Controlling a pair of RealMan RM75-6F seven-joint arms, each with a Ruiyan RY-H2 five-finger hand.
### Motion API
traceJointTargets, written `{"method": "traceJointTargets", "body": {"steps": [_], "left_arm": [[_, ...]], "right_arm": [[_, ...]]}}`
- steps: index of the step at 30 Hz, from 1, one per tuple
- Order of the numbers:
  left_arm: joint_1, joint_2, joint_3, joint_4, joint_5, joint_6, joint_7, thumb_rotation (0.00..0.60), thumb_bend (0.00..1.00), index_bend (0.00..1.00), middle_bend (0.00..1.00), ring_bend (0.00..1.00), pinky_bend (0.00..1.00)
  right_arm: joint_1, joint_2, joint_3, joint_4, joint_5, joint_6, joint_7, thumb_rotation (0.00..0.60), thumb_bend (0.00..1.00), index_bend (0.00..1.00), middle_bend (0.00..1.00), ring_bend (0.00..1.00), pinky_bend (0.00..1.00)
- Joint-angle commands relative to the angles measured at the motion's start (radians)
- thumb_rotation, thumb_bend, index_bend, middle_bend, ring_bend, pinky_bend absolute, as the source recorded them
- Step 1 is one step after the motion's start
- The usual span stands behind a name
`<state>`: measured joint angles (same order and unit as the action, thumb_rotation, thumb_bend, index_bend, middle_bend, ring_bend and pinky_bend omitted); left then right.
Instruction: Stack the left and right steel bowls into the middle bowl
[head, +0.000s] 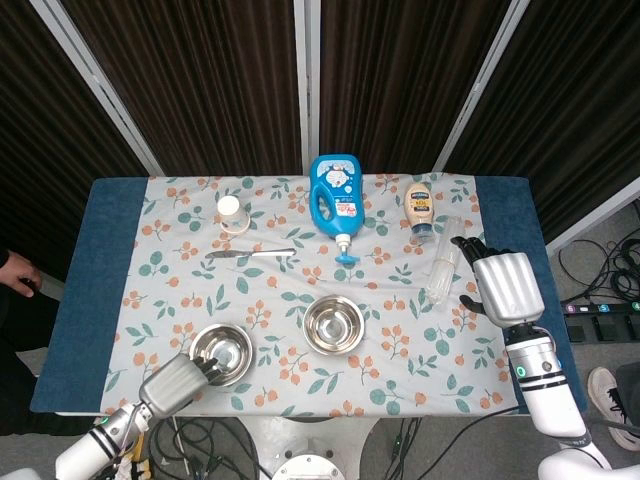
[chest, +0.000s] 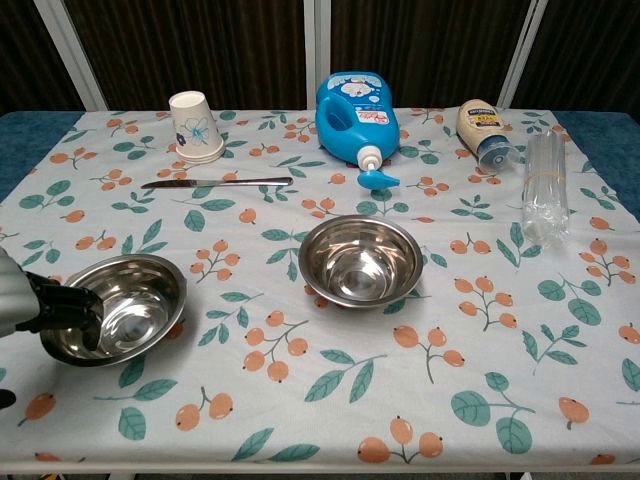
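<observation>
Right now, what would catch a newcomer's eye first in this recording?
The left hand at the near left table edge, its dark fingers hooked over the rim of the left steel bowl. Next, the second steel bowl sitting alone mid-table, and the bright blue detergent bottle lying at the far centre. The right hand hovers open at the right edge beside a clear plastic bottle.

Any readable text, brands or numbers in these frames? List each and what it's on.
Nothing reads cleanly.
Blue detergent jug: label with a cartoon figure, wording too blurred.
Mayonnaise bottle: dark label, letters too small.
Paper cup: floral print only, no text.
Steel bowls, knife, clear bottle: no markings visible.
</observation>
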<state>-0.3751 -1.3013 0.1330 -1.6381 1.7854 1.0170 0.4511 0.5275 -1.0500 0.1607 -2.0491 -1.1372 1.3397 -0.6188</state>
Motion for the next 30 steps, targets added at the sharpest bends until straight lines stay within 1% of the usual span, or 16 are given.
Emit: {"method": "traceJointTargets", "body": {"steps": [1, 6, 9, 17, 22, 30], "left_arm": [[-0.012, -0.033, -0.003, 0.033, -0.009, -0.013, -0.009, 0.6, 0.22, 0.41, 0.41, 0.54, 0.73], [-0.027, -0.077, -0.007, 0.083, -0.004, -0.015, 0.008, 0.6, 0.22, 0.42, 0.42, 0.56, 0.74], [-0.031, -0.101, -0.01, 0.104, -0.009, -0.013, 0.016, 0.6, 0.23, 0.44, 0.44, 0.59, 0.76], [-0.039, -0.161, -0.015, 0.176, 0.024, 0.036, 0.038, 0.6, 0.25, 0.57, 0.58, 0.7, 0.81], [-0.051, -0.193, -0.01, 0.218, 0.043, 0.05, 0.04, 0.6, 0.26, 0.6, 0.61, 0.71, 0.81], [-0.066, -0.223, 0.004, 0.27, 0.068, 0.073, 0.023, 0.6, 0.26, 0.6, 0.61, 0.7, 0.81]], "right_arm": [[-0.004, 0.006, 0.004, 0.004, 0.003, -0.001, 0.007, 0.6, 0.0, 0.24, 0.32, 0.58, 0.64], [-0.012, 0.017, 0.01, 0.018, 0.014, -0.006, 0.027, 0.6, 0.0, 0.24, 0.33, 0.59, 0.65], [-0.018, 0.019, 0.011, 0.027, 0.016, -0.009, 0.041, 0.6, 0.0, 0.24, 0.33, 0.59, 0.65], [-0.023, 0.024, 0.014, 0.045, 0.022, -0.026, 0.063, 0.6, 0.01, 0.24, 0.34, 0.59, 0.65], [-0.027, 0.026, 0.016, 0.051, 0.023, -0.031, 0.071, 0.6, 0.01, 0.24, 0.34, 0.59, 0.65], [-0.033, 0.033, 0.015, 0.056, 0.033, -0.041, 0.078, 0.6, 0.01, 0.24, 0.35, 0.59, 0.65]]}}
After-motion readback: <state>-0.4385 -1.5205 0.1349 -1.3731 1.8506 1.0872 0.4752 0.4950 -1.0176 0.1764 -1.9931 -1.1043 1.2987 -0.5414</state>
